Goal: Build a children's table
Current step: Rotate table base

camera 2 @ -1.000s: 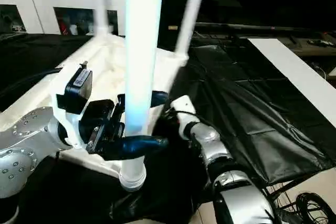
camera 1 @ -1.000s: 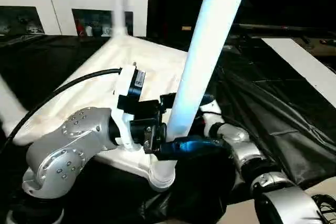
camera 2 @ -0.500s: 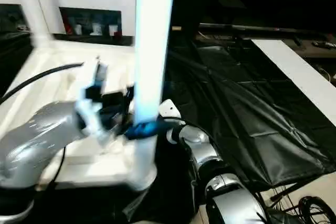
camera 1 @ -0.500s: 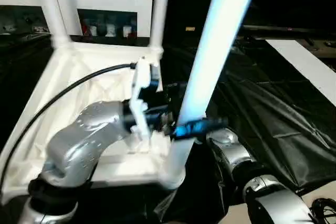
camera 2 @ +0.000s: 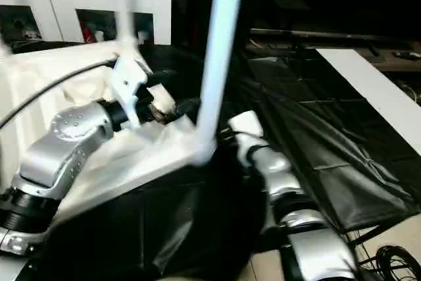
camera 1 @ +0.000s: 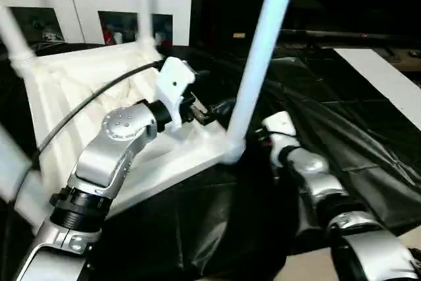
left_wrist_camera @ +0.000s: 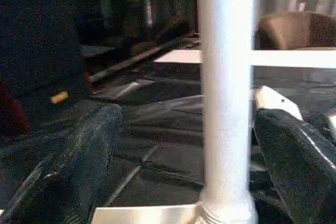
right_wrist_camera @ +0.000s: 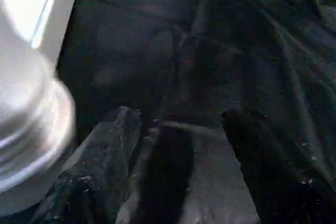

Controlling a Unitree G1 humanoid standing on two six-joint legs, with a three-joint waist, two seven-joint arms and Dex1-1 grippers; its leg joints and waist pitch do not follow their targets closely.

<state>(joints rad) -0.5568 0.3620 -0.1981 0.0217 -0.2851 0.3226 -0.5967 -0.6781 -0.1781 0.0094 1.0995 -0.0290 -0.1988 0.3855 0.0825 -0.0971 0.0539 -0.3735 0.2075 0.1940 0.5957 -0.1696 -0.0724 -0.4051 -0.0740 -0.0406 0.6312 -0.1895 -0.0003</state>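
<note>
White leg point(left_wrist_camera: 226, 103) just beyond wide-apart left gripper point(left_wrist_camera: 194, 145) fingers, untouched, right gripper point(right_wrist_camera: 181, 171) parted, empty

Smooth white plastic leg point(camera 1: 260, 64) & tabletop point(camera 1: 79, 97); crinkly glossy black sheet point(camera 1: 342, 136).

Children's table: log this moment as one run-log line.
tabletop: upside down, legs fitted | near leg: upright in socket | left gripper: open just short of leg | right gripper: open

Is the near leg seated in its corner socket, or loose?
Seated, as far as visible: the leg rises from the corner socket of the tabletop, just beyond the fingers of the open left gripper, which do not touch it.
</note>
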